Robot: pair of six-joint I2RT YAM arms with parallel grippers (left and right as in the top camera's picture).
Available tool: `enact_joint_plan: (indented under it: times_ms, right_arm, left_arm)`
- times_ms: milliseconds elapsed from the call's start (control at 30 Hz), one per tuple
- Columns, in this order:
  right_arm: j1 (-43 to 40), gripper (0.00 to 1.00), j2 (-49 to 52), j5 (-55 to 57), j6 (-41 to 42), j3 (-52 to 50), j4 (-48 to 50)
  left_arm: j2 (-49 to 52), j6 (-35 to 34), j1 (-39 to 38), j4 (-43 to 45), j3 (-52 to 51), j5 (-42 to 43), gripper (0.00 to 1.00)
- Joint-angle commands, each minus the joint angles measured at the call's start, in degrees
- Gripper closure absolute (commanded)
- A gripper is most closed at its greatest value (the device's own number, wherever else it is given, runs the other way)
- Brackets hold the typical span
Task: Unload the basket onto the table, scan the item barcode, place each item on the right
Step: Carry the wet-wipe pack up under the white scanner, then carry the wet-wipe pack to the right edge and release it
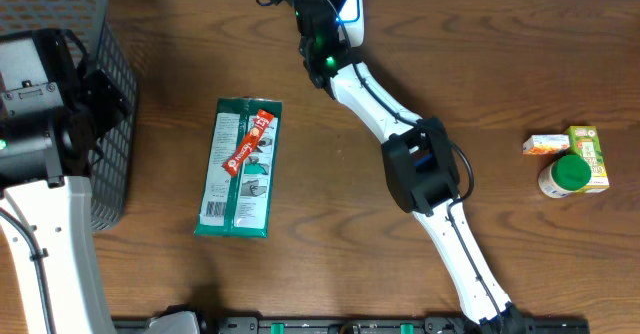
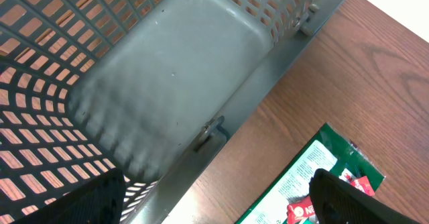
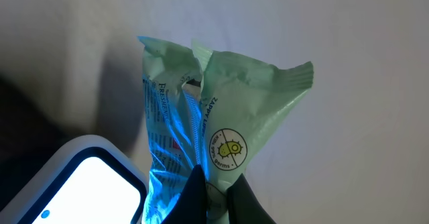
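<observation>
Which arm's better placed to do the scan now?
Right. The right gripper is shut on a pale green pouch beside the lit scanner; the left gripper hangs open by the basket, empty.

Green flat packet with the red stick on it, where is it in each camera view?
Overhead: the green packet lies left of centre on the table, right of the grey basket.
Left wrist: bottom right corner, beside the basket's wall.
Right wrist: not in it; only a pale green pouch pinched by the right hand.
Shared landmark: the grey basket, seen in the overhead and left wrist views.
</observation>
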Motion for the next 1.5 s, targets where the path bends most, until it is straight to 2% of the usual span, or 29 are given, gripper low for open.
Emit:
enact_joint_plan:
  times_ms: [0, 167, 433, 733, 933, 1100, 1267, 1467]
  right_arm:
    - [-0.7, 0.99, 0.8, -3.1, -0.3, 1.0, -0.3]
    - [-0.8, 0.99, 1.5, -3.4, -0.3, 0.9, -0.3]
    - [-0.7, 0.99, 2.1, -2.1, 7.0, 0.9, -4.9]
    - [0.3, 0.99, 2.1, -2.1, 7.5, 0.9, -8.3]
    - [1.0, 0.99, 2.1, -2.1, 11.6, 0.9, -9.3]
    - [1.0, 0.99, 2.1, -1.2, 11.7, 0.9, -6.0]
    - [1.0, 0.99, 0.8, 3.7, 10.7, 0.9, 5.0]
    - [2.0, 0.99, -6.7, 4.0, 16.2, 0.9, -4.5]
  left_arm:
    - [0.2, 0.5, 0.2, 0.0, 0.4, -0.7, 0.12]
    - [0.2, 0.5, 0.2, 0.0, 0.4, -0.7, 0.12]
    - [0.2, 0.5, 0.2, 0.0, 0.4, -0.7, 0.12]
    - [0.2, 0.5, 0.2, 0.0, 0.4, -0.7, 0.12]
    - [0.2, 0.5, 0.2, 0.0, 0.4, -0.7, 0.12]
    - [0.2, 0.5, 0.2, 0.0, 0.4, -0.7, 0.12]
    - [0.2, 0.5, 0.2, 0.0, 0.4, -0.7, 0.12]
    - [0.2, 0.5, 0.2, 0.0, 0.4, -0.7, 0.12]
